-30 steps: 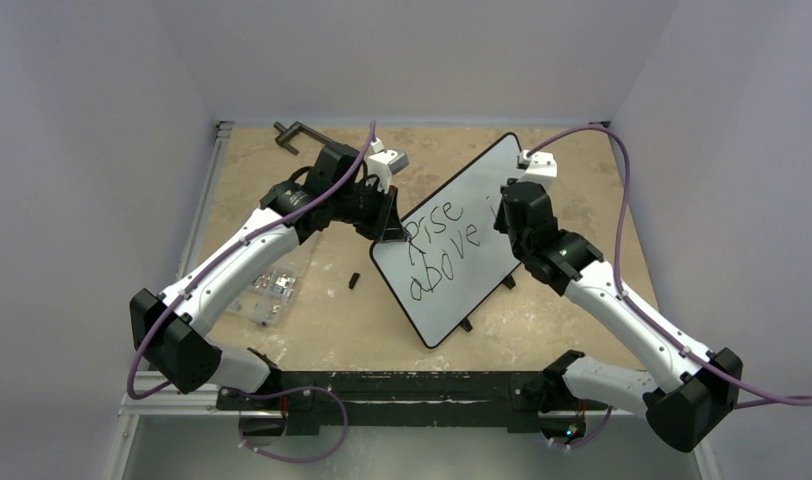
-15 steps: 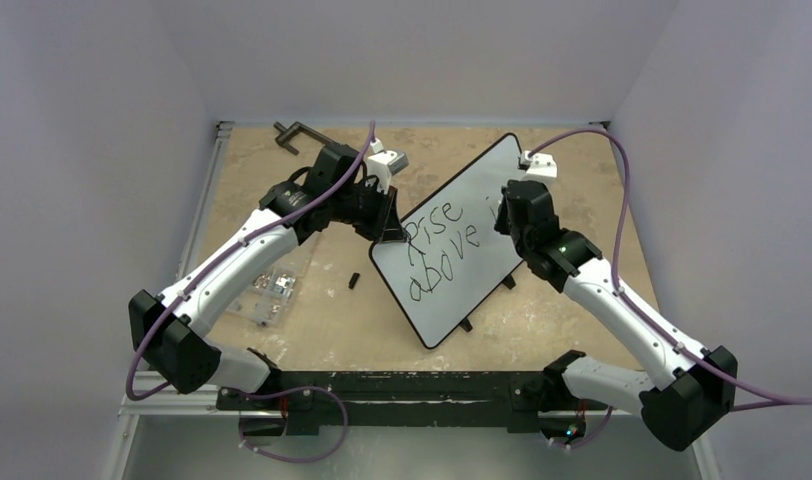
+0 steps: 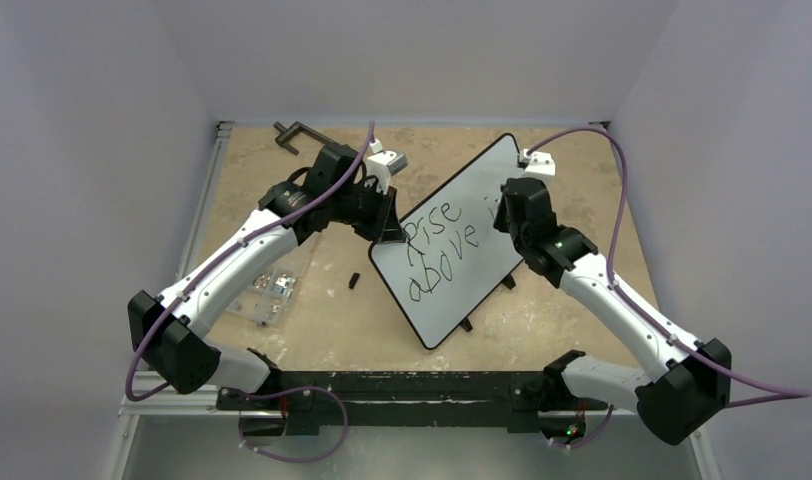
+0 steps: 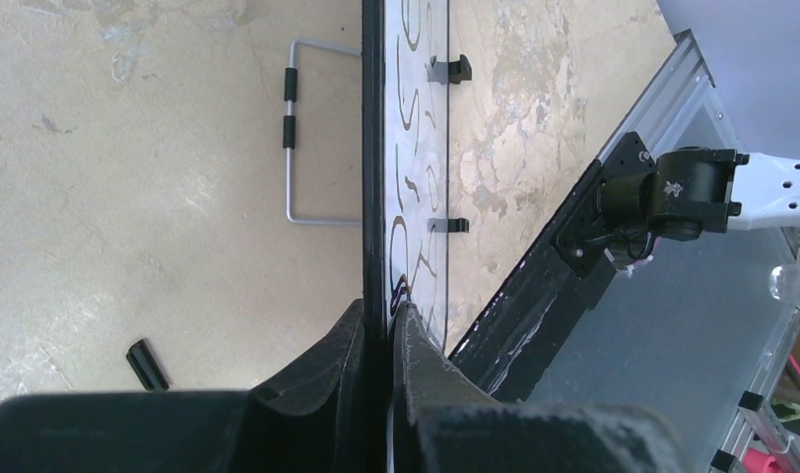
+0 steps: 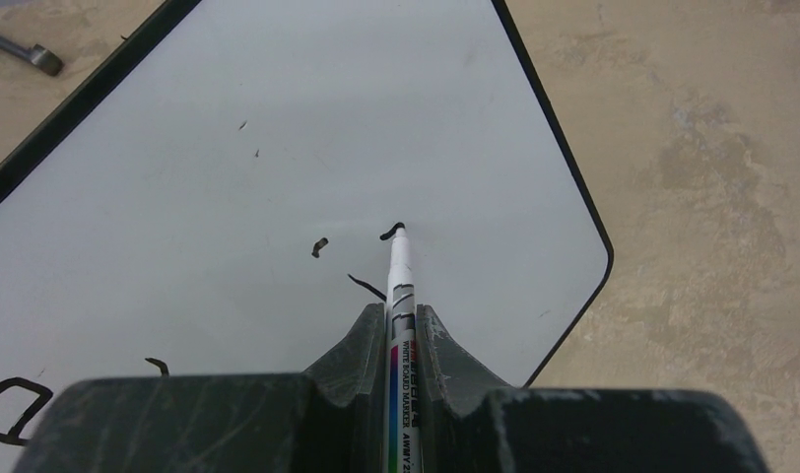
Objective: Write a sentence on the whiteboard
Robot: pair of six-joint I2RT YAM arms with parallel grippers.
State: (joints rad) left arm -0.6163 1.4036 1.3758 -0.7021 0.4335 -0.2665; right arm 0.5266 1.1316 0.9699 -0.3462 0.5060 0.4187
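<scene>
tabletop [image 3: 582,160] carries the whiteboard [image 3: 462,275], left fingers [image 4: 329,382] clamping its edge.

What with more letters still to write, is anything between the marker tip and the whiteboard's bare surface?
Nothing visible. The marker, shut in the right gripper, has its tip right at the whiteboard, with bare white beyond it. The left gripper clamps another edge, out of the way.

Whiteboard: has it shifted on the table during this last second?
No. The whiteboard keeps its place: its near corner sits just as far from the small black piece as before.
</scene>
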